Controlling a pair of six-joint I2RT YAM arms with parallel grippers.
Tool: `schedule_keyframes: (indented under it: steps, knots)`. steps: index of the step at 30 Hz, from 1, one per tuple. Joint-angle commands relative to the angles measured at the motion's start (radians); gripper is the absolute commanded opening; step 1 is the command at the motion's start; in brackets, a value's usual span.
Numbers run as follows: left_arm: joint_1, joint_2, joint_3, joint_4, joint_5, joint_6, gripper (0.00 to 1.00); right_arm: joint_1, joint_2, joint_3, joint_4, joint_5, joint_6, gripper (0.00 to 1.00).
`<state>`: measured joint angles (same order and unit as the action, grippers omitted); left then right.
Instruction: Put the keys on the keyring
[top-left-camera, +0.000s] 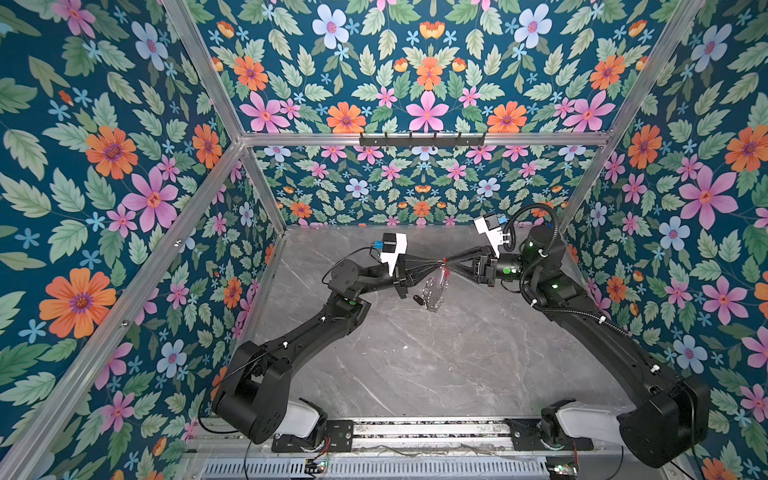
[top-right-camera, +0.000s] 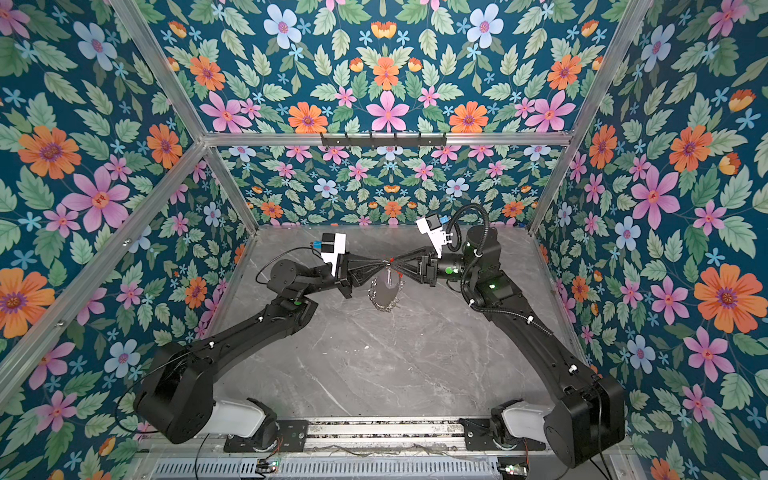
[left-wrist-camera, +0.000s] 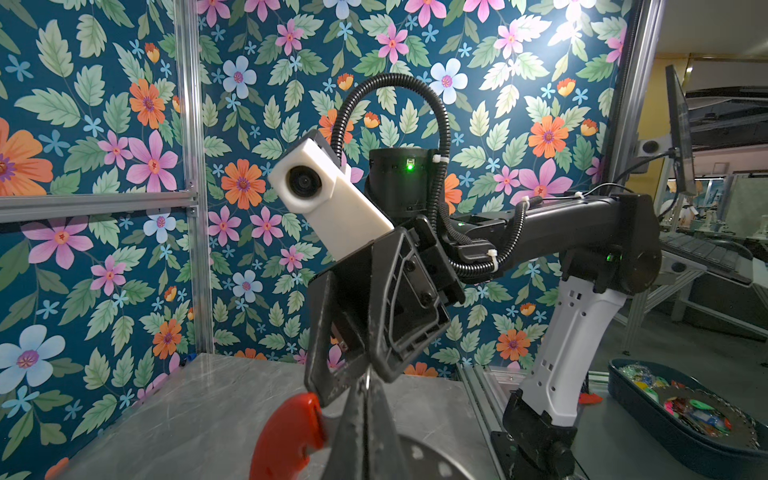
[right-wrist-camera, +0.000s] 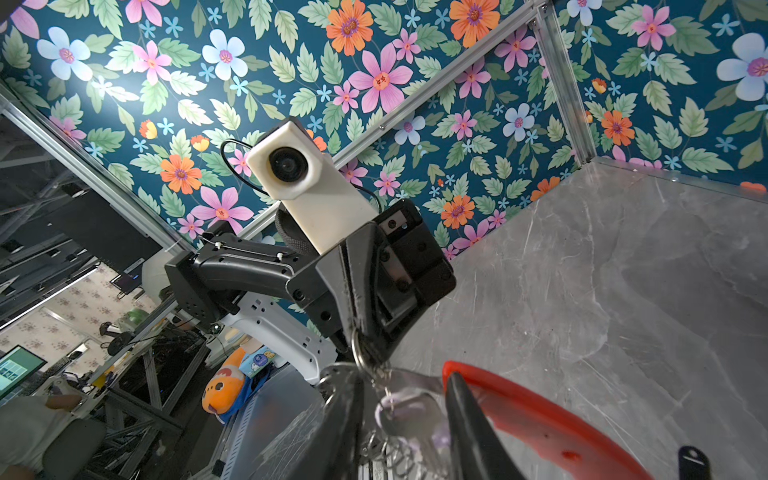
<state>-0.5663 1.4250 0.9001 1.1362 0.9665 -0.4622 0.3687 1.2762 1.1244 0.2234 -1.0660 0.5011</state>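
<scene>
Both grippers meet tip to tip above the middle of the table. The keyring (top-left-camera: 436, 291) (top-right-camera: 386, 291) hangs below them, its red section (left-wrist-camera: 286, 436) (right-wrist-camera: 540, 424) uppermost and its small silver rings low. My left gripper (top-left-camera: 440, 262) (left-wrist-camera: 368, 384) is shut on a thin silver ring at the keyring's top. My right gripper (top-left-camera: 449, 266) (right-wrist-camera: 401, 374) stands open astride that spot. The lilac key (right-wrist-camera: 407, 411) dangles between its fingers, and the red end lies against one fingertip. The black key (top-left-camera: 417, 298) (right-wrist-camera: 692, 461) lies on the table, apart from the hoop.
The grey marble table (top-left-camera: 415, 365) lies below, closed in by floral walls and aluminium posts. A black hook rail (top-left-camera: 422, 139) runs along the back wall. Outside the cell stands a dark blue tray (left-wrist-camera: 681, 432) of colourful bits.
</scene>
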Motion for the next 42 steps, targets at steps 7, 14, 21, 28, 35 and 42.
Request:
schedule_keyframes:
  steps: [7,14,21,28,35,42]
  knots:
    - [0.001,0.013,0.020,0.065,-0.009,-0.025,0.00,0.007,-0.005,-0.010,0.063,-0.018,0.026,0.26]
    - [0.000,0.018,0.016,0.095,-0.014,-0.036,0.00,0.007,-0.012,-0.008,0.048,-0.004,0.014,0.01]
    - [0.000,0.025,0.009,0.154,-0.024,-0.065,0.00,0.005,-0.035,-0.003,0.002,0.015,-0.015,0.00]
    - [-0.001,0.044,-0.003,0.247,-0.040,-0.135,0.00,0.005,-0.026,0.020,-0.052,0.039,-0.026,0.00]
    - [-0.002,0.091,-0.015,0.417,-0.087,-0.246,0.00,0.012,0.019,-0.003,0.070,0.031,0.080,0.00]
    - [-0.012,0.127,-0.007,0.447,-0.104,-0.264,0.00,0.041,0.043,0.010,0.070,0.032,0.082,0.00]
